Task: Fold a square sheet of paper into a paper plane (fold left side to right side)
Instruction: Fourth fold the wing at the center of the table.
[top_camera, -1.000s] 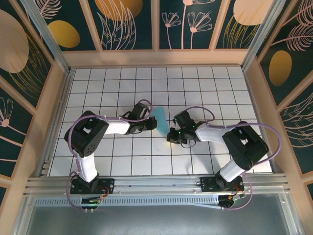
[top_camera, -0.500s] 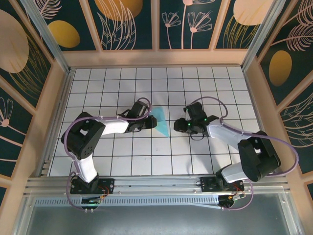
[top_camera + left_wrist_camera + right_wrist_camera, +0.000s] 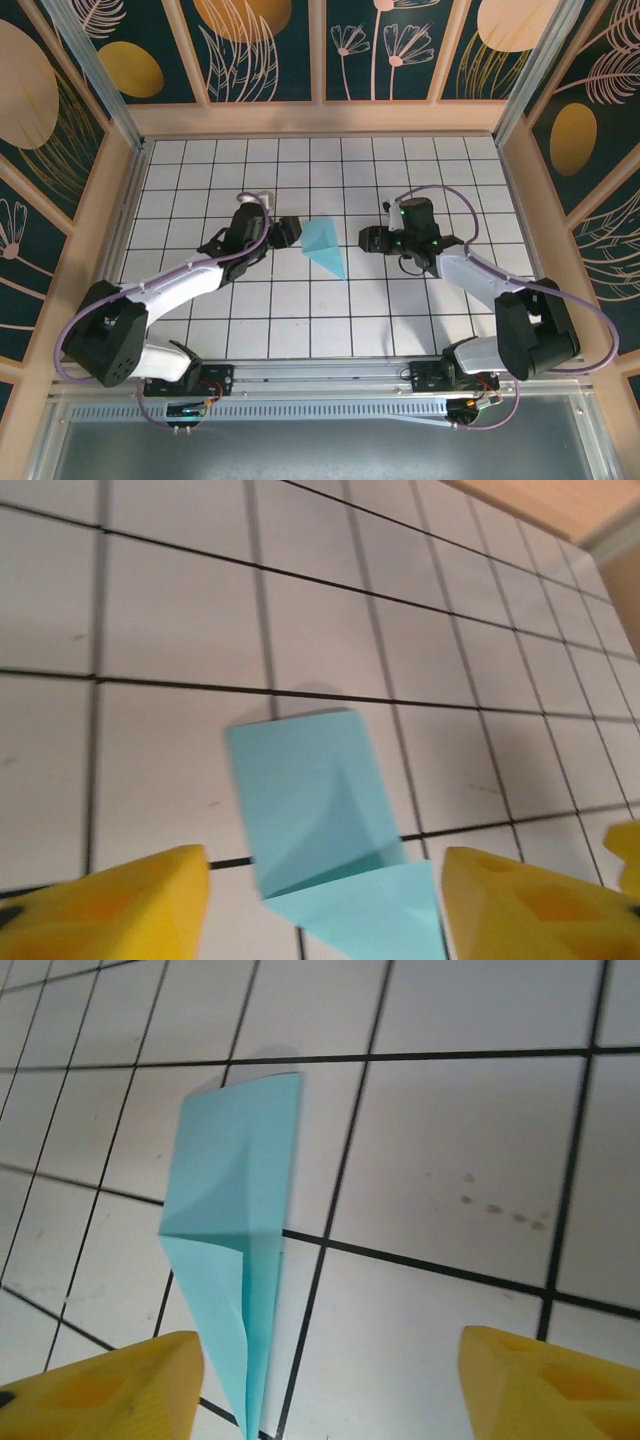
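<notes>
The paper plane point(image 3: 326, 246) lies flat on the white grid table point(image 3: 450, 170), a slim turquoise dart with its point towards the near right. My left gripper point(image 3: 291, 233) hovers just left of it, open. In the left wrist view the folded paper point(image 3: 312, 798) reaches down between the yellow fingers point(image 3: 130, 905) without touching either, and the left gripper point(image 3: 325, 910) holds nothing. My right gripper point(image 3: 367, 238) is a tile to the right of the plane, also open. Seen from the right wrist, the plane point(image 3: 232, 1190) lies ahead and left of the right gripper point(image 3: 330, 1385).
Wooden walls point(image 3: 320, 118) with dark floral panels enclose the grid table on three sides. A metal rail point(image 3: 320, 378) runs along the near edge by the arm bases. Purple cables loop over both arms.
Both grippers have opened and let go of the paper. The left arm pulled back to the left and the right arm to the right, leaving the plane lying free between them.
</notes>
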`<action>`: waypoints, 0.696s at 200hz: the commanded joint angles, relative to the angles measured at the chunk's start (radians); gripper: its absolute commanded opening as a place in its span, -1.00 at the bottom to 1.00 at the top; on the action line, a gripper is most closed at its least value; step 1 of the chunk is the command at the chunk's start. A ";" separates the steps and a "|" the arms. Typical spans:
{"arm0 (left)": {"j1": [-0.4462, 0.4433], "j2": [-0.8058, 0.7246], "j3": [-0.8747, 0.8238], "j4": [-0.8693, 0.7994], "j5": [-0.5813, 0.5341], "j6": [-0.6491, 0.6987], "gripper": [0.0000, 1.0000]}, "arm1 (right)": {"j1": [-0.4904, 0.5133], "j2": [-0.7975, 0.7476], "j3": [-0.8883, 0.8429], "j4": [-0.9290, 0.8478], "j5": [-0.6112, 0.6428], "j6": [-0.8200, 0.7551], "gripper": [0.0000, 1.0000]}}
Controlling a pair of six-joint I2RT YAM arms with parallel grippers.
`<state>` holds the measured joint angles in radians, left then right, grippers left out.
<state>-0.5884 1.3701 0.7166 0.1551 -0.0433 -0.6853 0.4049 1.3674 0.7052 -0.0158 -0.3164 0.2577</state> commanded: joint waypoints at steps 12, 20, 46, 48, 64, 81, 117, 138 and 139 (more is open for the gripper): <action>0.021 -0.102 -0.153 0.088 -0.168 -0.093 0.50 | 0.060 0.105 0.049 0.042 -0.087 -0.099 0.19; 0.029 -0.120 -0.181 0.108 -0.173 -0.115 0.55 | 0.079 0.132 0.066 0.038 -0.089 -0.110 0.18; 0.047 -0.142 -0.228 0.137 -0.161 -0.165 0.60 | 0.120 0.222 0.122 0.032 -0.099 -0.129 0.17; 0.048 -0.143 -0.229 0.138 -0.158 -0.166 0.60 | 0.123 0.229 0.126 0.030 -0.100 -0.131 0.17; 0.051 -0.136 -0.232 0.141 -0.140 -0.177 0.62 | 0.136 0.278 0.155 0.029 -0.109 -0.141 0.17; 0.052 -0.124 -0.230 0.144 -0.126 -0.181 0.62 | 0.137 0.325 0.181 0.034 -0.132 -0.142 0.15; 0.052 -0.098 -0.220 0.148 -0.104 -0.183 0.63 | 0.163 0.381 0.206 0.045 -0.144 -0.137 0.02; 0.053 -0.071 -0.196 0.137 -0.084 -0.187 0.65 | 0.164 0.400 0.218 0.046 -0.164 -0.132 -0.14; 0.053 -0.070 -0.195 0.137 -0.082 -0.187 0.65 | 0.164 0.401 0.218 0.045 -0.165 -0.132 -0.15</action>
<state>-0.5411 1.2697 0.4931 0.2726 -0.1566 -0.8520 0.5644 1.7424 0.8894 0.0124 -0.4446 0.1345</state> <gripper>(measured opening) 0.819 0.467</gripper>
